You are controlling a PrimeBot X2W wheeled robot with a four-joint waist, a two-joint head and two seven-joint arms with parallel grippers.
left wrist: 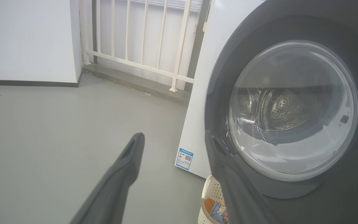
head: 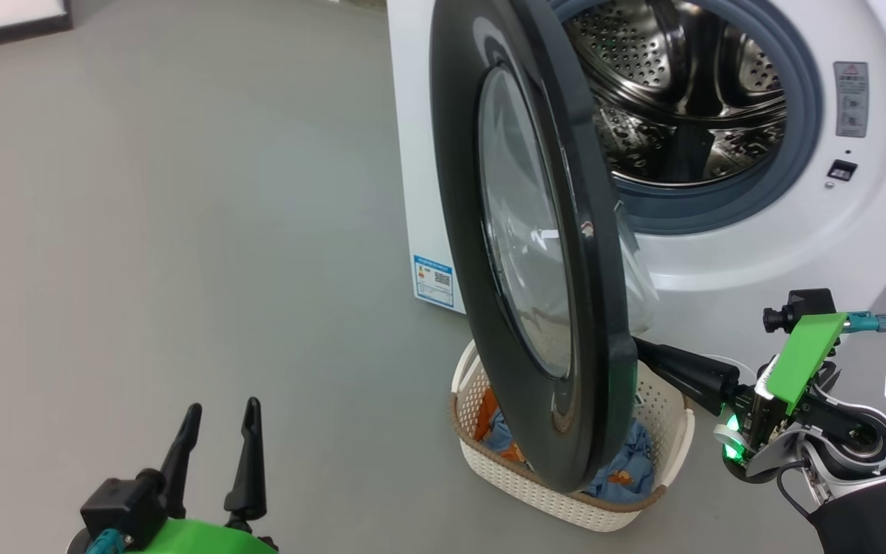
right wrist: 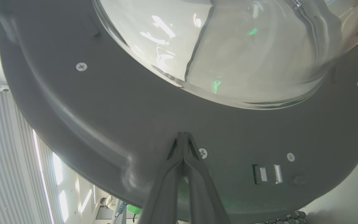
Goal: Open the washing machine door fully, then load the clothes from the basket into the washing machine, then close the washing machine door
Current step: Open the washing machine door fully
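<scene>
The washing machine [head: 758,246] stands at the upper right, its steel drum [head: 681,92] exposed. The washing machine door [head: 535,231] hangs partly open, edge-on to me, its glass bowl window [right wrist: 228,46] bulging inward. My right gripper [right wrist: 182,135] is shut, tips touching the door's inner grey face below the window; in the head view its fingers [head: 681,369] reach behind the door's lower edge. Under the door on the floor sits the basket [head: 551,492], holding the clothes [head: 624,477], blue with orange. At the lower left my left gripper [head: 224,405] stands open and empty, short of the door [left wrist: 291,109].
Grey floor [head: 181,231] spreads wide to the left of the machine. A blue label sticker [head: 433,281] marks the machine's front panel. A white railing [left wrist: 141,46] and a white wall [left wrist: 26,40] stand beyond. The door's latch [right wrist: 267,173] shows near its rim.
</scene>
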